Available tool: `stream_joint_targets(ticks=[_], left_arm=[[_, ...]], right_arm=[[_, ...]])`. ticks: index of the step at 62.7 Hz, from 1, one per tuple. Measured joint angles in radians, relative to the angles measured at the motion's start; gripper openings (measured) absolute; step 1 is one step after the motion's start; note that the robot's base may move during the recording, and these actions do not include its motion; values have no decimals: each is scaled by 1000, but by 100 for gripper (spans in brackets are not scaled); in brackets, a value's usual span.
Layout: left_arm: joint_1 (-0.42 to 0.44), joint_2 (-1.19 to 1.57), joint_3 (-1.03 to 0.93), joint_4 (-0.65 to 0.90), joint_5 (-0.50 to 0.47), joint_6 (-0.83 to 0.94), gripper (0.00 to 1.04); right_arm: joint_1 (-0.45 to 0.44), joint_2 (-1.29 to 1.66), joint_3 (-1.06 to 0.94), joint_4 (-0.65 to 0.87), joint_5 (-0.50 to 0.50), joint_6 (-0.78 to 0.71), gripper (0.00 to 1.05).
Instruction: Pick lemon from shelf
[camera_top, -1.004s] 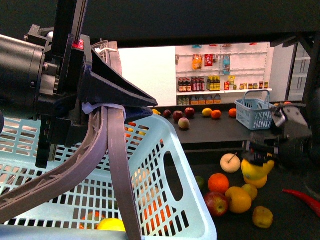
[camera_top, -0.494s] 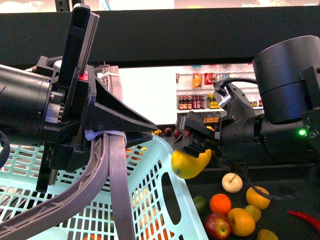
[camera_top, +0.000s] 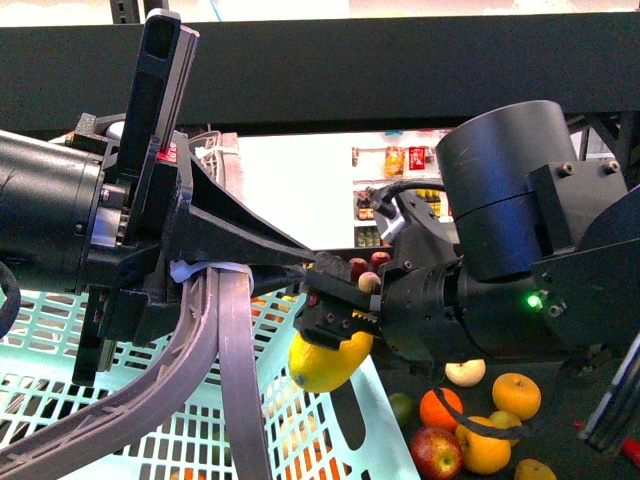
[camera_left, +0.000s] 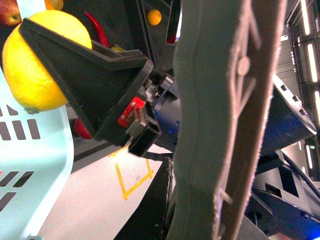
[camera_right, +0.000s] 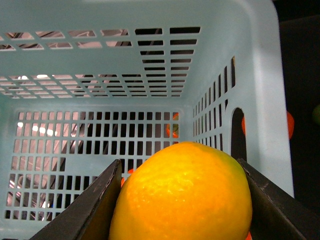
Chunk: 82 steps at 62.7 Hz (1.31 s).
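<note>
The right gripper (camera_top: 333, 335) is closed part-way on the lemon (camera_top: 322, 368). Its two black fingers press the fruit's flanks, and the yellow body bulges out below and ahead of them. The lemon hangs clear of everything else. Directly under and ahead of this gripper is the pale blue basket (camera_right: 260, 90), its slotted walls and open inside filling the right wrist view. The lemon sits above the basket's near rim.

Just beside this gripper, on its left, the grey basket handle (camera_top: 235, 340) runs down through the left gripper (camera_top: 225, 235). How tightly that gripper is closed on the handle cannot be told.

Lower and to the right gripper's right, an orange (camera_top: 440, 408), a red apple (camera_top: 436, 452) and other yellow fruit lie together on the shelf's dark counter (camera_top: 560, 445). Above both grippers runs the thick black front edge of the shelf (camera_top: 350, 75).
</note>
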Motion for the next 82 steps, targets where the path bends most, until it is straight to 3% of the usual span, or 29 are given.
stream_joint_targets(ticks=[12, 29, 46, 55, 68, 82], left_arm=[[0, 0, 0, 0, 0, 0, 9], [0, 0, -1, 0, 1, -1, 9], [0, 0, -1, 0, -1, -2, 9], [0, 0, -1, 0, 1, -3, 9], [0, 0, -1, 0, 0, -4, 9], [0, 0, -1, 0, 1, -3, 9]], right_arm=[[23, 8, 0, 4, -12, 0, 64], [24, 9, 1, 7, -14, 23, 104], [-23, -10, 10, -35, 14, 12, 102], [-92, -81, 5, -85, 64, -68, 102], [-275, -436, -142, -119, 143, -321, 102], [-499, -944, -377, -335, 19, -427, 102]])
